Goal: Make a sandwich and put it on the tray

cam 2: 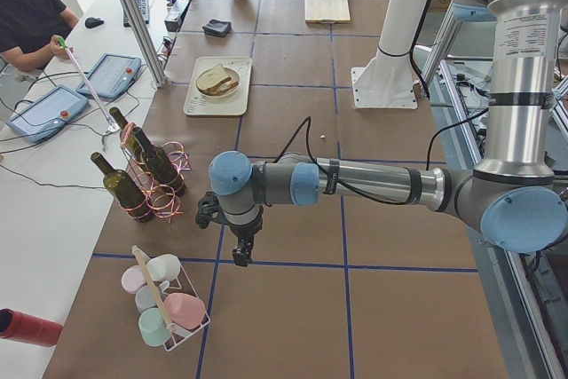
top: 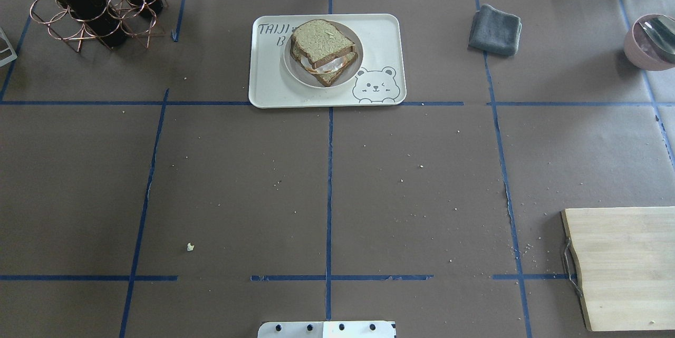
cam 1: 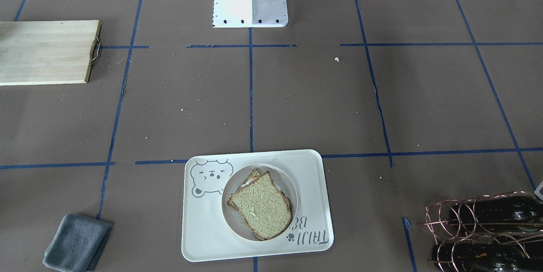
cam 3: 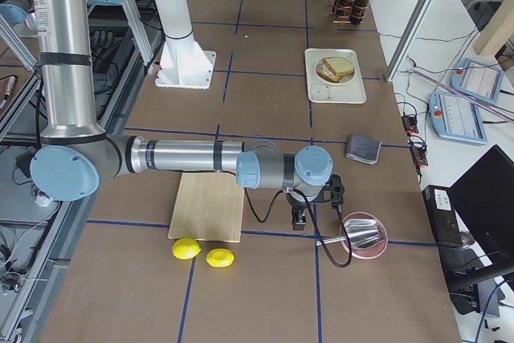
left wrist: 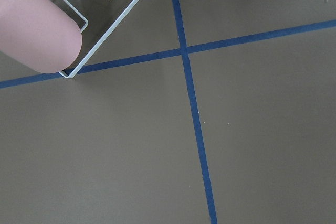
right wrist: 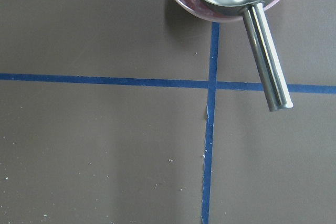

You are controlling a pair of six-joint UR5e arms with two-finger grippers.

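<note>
Sandwich (top: 321,49) is assembled: two slices of greenish-tan bread stacked slightly askew, egg white (top: 330,66) showing between them on the robot-facing side. It sits on a small round plate (top: 295,71), and the plate sits on the bear-print tray (top: 382,32), at the far middle of the table (top: 237,180) from the robot. Neither arm shows in the overhead or front-facing views. Left end effector (cam 2: 241,251) hangs well above the table at the robot's left end, pointing down, just beside the wire cup rack (cam 2: 169,308) and near the wine bottles in the copper rack (cam 2: 146,175). It is well apart from the sandwich. Left wrist view shows only brown table, a blue tape cross (left wrist: 184,51), a pink cup (left wrist: 34,30) and the rack corner. No fingers in frame. Right end effector (cam 3: 299,219) hangs well up at the opposite end of the table, just beside the pink bowl (cam 3: 371,248) holding a steel ladle (cam 3: 353,235), near the wooden cutting board (cam 3: 207,205) and two lemons (cam 3: 186,248). It is also well apart from the tray, with the grey cloth (cam 3: 363,148) in between. Right wrist view shows the bowl rim, the ladle handle and tape lines only. Both end effectors show only in the side views, so I cannot tell whether either is open or closed. Nothing visibly held.
</note>
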